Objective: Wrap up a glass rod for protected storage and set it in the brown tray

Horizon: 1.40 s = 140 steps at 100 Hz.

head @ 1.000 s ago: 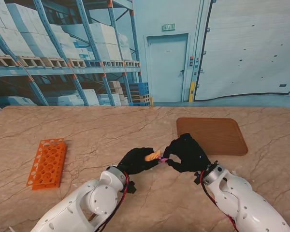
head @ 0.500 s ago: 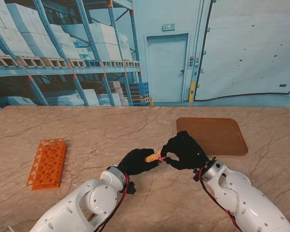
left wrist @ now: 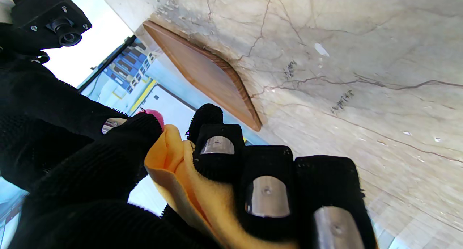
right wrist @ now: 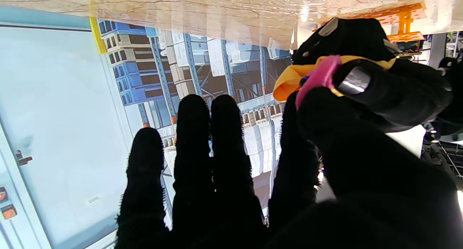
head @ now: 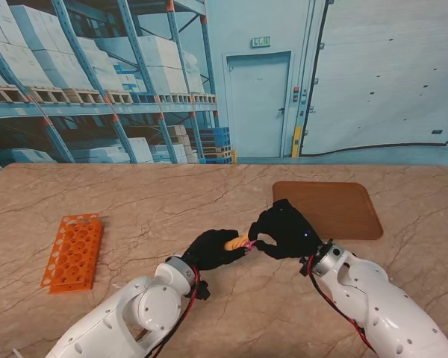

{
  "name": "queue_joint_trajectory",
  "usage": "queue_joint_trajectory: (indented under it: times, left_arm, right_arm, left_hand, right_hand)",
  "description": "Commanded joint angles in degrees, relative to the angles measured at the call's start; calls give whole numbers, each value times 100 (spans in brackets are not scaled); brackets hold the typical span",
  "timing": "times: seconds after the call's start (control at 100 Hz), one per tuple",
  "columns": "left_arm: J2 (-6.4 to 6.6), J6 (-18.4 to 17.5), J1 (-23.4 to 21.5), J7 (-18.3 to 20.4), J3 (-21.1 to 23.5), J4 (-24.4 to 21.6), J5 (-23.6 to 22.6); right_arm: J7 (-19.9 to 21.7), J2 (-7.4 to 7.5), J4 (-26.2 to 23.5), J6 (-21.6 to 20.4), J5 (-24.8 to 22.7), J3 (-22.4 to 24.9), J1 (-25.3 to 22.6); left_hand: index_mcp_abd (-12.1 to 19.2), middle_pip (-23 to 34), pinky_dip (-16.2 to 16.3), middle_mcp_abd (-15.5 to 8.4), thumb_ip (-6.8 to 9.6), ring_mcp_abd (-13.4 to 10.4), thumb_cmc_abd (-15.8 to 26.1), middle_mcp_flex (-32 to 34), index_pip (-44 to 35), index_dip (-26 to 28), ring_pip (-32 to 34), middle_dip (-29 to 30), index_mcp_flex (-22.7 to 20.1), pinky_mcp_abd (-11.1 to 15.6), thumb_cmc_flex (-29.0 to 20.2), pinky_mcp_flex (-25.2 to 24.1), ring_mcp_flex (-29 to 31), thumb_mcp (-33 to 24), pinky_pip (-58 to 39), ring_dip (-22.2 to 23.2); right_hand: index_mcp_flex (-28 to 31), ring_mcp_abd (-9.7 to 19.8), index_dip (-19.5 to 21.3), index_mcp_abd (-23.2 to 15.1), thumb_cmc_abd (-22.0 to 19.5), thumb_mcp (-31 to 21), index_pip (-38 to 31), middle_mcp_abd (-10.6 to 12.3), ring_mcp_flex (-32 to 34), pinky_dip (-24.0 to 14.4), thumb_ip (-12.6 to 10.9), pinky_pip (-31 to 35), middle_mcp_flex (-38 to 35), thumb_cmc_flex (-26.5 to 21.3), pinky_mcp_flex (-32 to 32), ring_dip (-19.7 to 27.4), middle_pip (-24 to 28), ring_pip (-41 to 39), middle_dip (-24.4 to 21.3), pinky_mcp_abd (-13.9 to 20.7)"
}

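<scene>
the right hand has lifted slightly, seemingly farther from me.

Backdrop: we record a printed warehouse scene, blue racking with white cartons and pallets. Pale door with green sign above, large grey shutter at its right. Marble-patterned tabletop, beige with brown veins, evenly lit.

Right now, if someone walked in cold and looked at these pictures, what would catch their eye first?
First, the two black-gloved hands meeting at the middle of the table: the left hand grips a yellow cloth bundle, and the right hand pinches a pink piece at its end. Next, the bright orange rack lying far to the left. Then the brown tray, bare, just beyond the right hand.
</scene>
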State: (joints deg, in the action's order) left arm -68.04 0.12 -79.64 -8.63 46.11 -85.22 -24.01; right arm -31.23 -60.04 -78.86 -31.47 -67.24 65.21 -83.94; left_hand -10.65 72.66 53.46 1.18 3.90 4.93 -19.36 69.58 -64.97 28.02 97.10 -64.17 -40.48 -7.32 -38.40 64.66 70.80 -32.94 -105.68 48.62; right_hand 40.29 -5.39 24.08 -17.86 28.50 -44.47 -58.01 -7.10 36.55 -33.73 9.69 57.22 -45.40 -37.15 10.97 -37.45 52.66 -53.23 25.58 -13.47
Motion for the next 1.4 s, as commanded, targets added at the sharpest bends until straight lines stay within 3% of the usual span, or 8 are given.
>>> queue_joint_trajectory:
  times: [0.0, 1.05, 1.39]
  left_arm:
    - [-12, 1, -30, 23, -8, -53, 12]
    - [2, 9, -16, 107, -47, -80, 37]
    - [-3, 9, -22, 84, -41, -83, 32]
  right_arm:
    - [-12, 5, -66, 40, -33, 24, -54]
    - [1, -41, 185, 179, 135, -205, 278]
    - [167, -52, 132, 203, 215, -155, 223]
  left_hand:
    - [-109, 564, 275, -382, 215, 92, 128, 440, -7, 98, 779, -45, -156, 668, -255, -33, 196, -334, -1430, 46]
    - [-112, 558, 299, -370, 217, 105, 124, 439, 10, 100, 786, -48, -159, 668, -222, -33, 194, -378, -1430, 33]
    - [-103, 557, 300, -370, 215, 110, 124, 440, 12, 106, 786, -49, -148, 667, -222, -33, 194, -377, -1430, 32]
  right_hand:
    - [-29, 117, 156, -708, -523, -188, -181, -82, -55, -8, -11, 69, 42, -578, -55, -33, 0, -81, -49, 30]
    - [-84, 126, 24, -685, -507, -156, -114, -79, -68, -18, -2, 55, 87, -522, -47, -34, 8, -74, -39, 29]
    - [-61, 139, -113, -422, -207, -449, -178, -49, -60, -26, 24, 60, 100, -399, -17, -29, -13, -63, -49, 36]
